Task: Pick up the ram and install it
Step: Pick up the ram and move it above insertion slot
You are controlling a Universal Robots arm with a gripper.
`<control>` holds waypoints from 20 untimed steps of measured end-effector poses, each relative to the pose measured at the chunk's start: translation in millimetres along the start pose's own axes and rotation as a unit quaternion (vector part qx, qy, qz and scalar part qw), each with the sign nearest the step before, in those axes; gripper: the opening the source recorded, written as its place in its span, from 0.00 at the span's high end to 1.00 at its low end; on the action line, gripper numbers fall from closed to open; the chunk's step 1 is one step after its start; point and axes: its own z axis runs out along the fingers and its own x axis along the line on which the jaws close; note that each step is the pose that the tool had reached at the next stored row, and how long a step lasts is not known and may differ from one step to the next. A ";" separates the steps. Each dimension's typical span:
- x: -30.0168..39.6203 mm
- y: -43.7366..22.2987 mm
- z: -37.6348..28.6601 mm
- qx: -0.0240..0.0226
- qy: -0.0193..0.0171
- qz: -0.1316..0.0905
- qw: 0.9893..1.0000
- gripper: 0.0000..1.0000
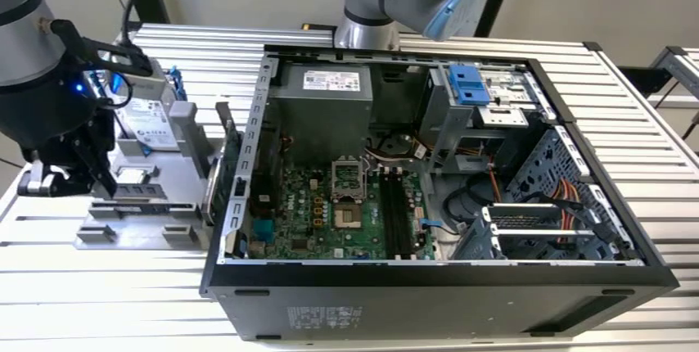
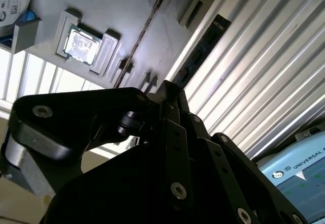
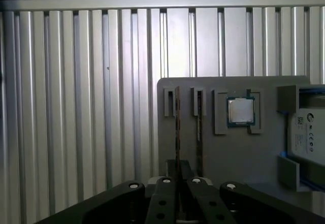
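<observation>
The ram [image 3: 177, 132] is a thin, narrow and dark stick that is held on its long edge between the closed gripper fingers, above the grey holder [image 3: 233, 178]. In the second wrist view its flat side [image 2: 200, 49] shows small dark chips. A second stick [image 3: 199, 132] of the same kind stands just beside it, parallel and apart, also on its edge.
</observation>
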 end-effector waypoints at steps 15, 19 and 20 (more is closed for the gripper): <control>-4.1 0.9 -14.8 0.001 -0.001 0.000 1.000 1.00; -5.1 1.1 -18.6 0.001 -0.002 0.000 1.000 1.00; -5.5 1.2 -19.6 0.001 -0.002 0.000 1.000 1.00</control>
